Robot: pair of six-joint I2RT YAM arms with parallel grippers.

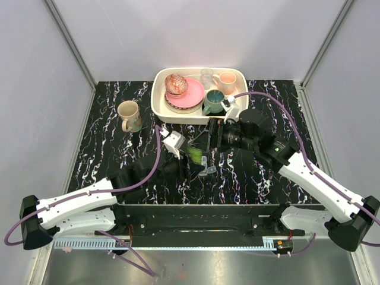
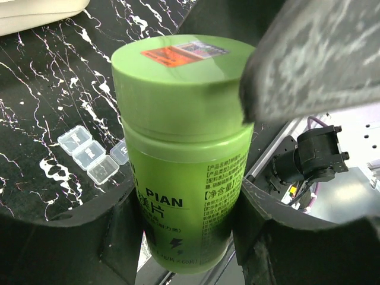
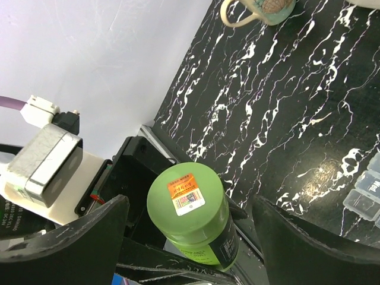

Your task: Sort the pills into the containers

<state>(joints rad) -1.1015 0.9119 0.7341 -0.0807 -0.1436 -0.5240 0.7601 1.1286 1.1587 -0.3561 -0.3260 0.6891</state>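
Left pincer [image 2: 187, 237]: clamped on the lower body of the green bottle [image 2: 184, 148], which is tilted well over. Its base is held well clear of the counter [image 2: 35, 89].
Right pincer [image 3: 190, 208]: jaws wide apart, straddling the bottle's lid [image 3: 185, 195] from above, not closed on it.
Pills: none in sight, so they are judged to be inside the bottle, whose lid is on.
Containers [image 2: 89, 155]: a strip of small clear compartments lying on the counter near the bottle, apart from both pincers.
Step in hand: probably gripping the lid to unscrew it.
Doing it well: centre the jaws so both pads meet the lid's side together, above the seam with the body. The left grip should hold firm while the right turns about the bottle's axis. Bringing the bottle upright should stop anything spilling as the lid lifts.
Risk: the smooth plastic may slip and turn in the lower grip.
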